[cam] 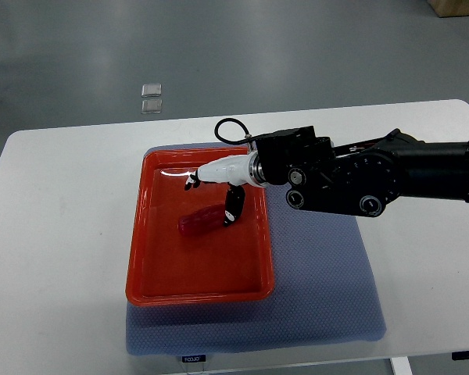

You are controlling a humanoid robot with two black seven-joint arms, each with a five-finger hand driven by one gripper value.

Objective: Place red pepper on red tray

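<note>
Right hand (219, 187) is in over the red tray (152, 291), arm reaching across from the right side w/ a black cable loop (230, 125) sticking up behind the wrist. White palm, dark fingers (233, 206) pointing down. Red pepper (201, 223) lies on the tray floor just below and left of the hand, one finger touching or nearly touching its right end; can't tell if that's a grip. Other fingertips poke out to the hand's left, apart from the pepper. So: hand looks loosened, not wrapped round anything, but not sure.

Around the hand: nothing else in the tray, so nothing blocks it. Tray's near rim sits well below the hand, left rim well off to its left, far rim just above it, right rim under the wrist. Plenty of bare tray floor below and left of the pepper.

Under the tray, a blue mat (328, 289) runs out to the right beneath the arm. All on a white table (62, 234).

Count: 1 pepper, 1 tray, 1 mat, 1 hand in view. 2 small pale squares (152, 97) on the floor, far above the hand, beyond the table edge.
</note>
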